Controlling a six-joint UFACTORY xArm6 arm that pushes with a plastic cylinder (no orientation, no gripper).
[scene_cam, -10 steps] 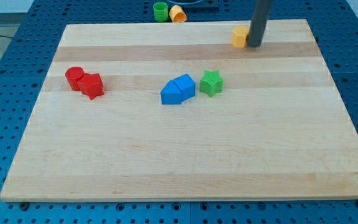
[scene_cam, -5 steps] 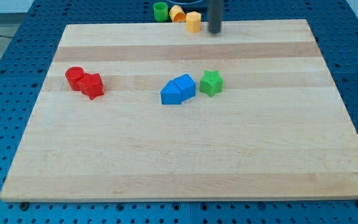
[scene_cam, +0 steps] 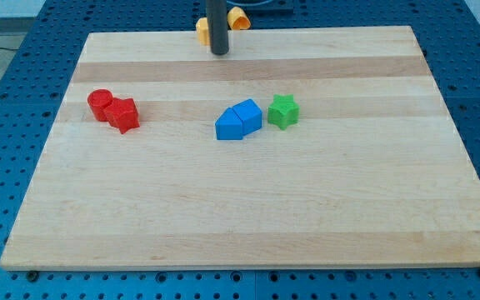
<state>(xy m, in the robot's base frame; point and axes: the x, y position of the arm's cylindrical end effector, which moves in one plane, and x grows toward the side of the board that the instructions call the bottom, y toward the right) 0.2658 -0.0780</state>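
My tip touches a yellow block (no pincer visible), wooden board's top edge.

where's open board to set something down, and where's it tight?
Free: the whole lower half of the wooden board, below the red blocks, blue blocks and green star; also the right side past the star. Tight: the top edge, where my tip stands against a yellow block with an orange block just beyond.

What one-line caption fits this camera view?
My tip at the board's top edge beside a yellow block; red, blue and green blocks lie mid-board.
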